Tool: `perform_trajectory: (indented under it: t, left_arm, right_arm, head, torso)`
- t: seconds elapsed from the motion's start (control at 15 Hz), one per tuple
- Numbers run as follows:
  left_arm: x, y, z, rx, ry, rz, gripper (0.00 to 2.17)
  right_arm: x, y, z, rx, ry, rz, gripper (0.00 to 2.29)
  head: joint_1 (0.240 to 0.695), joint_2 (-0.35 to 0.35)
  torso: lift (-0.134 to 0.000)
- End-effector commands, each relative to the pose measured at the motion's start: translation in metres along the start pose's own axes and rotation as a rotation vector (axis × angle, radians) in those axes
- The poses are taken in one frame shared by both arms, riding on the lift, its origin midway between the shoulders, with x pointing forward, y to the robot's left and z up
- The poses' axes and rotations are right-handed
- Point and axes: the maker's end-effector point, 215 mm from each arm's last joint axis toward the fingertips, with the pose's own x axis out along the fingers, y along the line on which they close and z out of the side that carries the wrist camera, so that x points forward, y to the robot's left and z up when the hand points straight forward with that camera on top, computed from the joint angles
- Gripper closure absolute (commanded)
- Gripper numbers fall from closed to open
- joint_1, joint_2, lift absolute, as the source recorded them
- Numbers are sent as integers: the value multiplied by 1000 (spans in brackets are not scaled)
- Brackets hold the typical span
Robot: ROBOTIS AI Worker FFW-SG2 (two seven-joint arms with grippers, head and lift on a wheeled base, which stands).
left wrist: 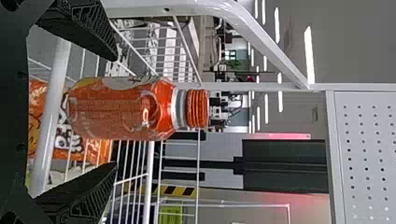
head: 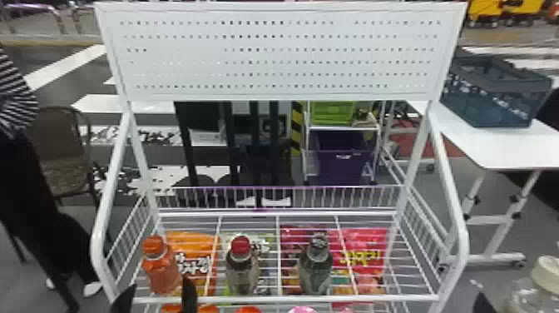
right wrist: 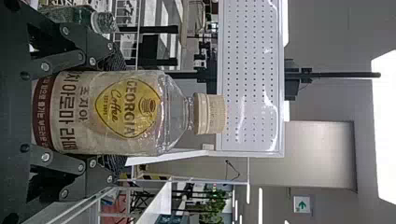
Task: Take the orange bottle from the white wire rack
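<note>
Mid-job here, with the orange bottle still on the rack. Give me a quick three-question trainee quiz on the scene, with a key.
1. What does the right claw hold?
A) a snack bag
B) the cream-capped bottle
C) the purple bin

2. True or false: the left claw is open, with one finger on each side of the orange bottle.

3. Fill in: of the three bottles standing in a row on the rack, the middle one has a ____ cap.

Key: 1 B; 2 true; 3 red.
</note>
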Motion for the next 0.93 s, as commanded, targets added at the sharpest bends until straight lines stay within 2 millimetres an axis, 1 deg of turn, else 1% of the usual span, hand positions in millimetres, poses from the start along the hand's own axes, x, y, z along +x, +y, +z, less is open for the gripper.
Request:
perform_trajectory:
  t: [0.0,0.13,0.2,0.27,0.47,0.53,0.6,0.67,0.73,0.8,0.87]
  left_arm:
    - [17,9,4,6,-17,9,83]
    - [30,17,8,12,-24,18,83]
    - [35,16,10,10,-27,14,83]
    - [40,13,14,9,-33,2,83]
    - [54,4,14,23,-19,-19,83]
    - [57,2,13,26,-19,-34,144]
    - [60,0,12,29,-12,-47,498]
    - [62,3,8,35,3,-33,1423]
    - [63,6,9,32,5,-9,2081]
    - [62,7,7,34,13,-4,2152]
    - [58,7,8,34,14,-6,2152]
  right_arm:
    - [2,0,-1,2,4,0,1008]
    - [2,1,-1,1,6,1,1008]
    - [3,1,-3,1,11,1,1008]
    - [3,0,-3,-2,12,1,1008]
    - [3,0,-1,-2,9,0,1008]
    - [3,-1,0,-2,8,-1,1008]
    - [3,-4,0,-4,8,-5,1008]
    - [2,-6,-2,-7,13,-8,1008]
    - [2,-6,-2,-8,13,-9,1008]
    - [2,-6,-2,-8,13,-9,1008]
    - [1,-6,-1,-9,12,-8,1008]
  head:
    - [499,0]
    - [499,0]
    - [499,0]
    - [499,0]
    - [499,0]
    - [499,0]
    - [499,0]
    - [499,0]
    - [499,0]
    - [499,0]
    - [499,0]
  torso:
    - [0]
    - [0]
    - [0]
    - [0]
    - [0]
    - [0]
    - [0]
    - [0]
    - [0]
    - [0]
    - [0]
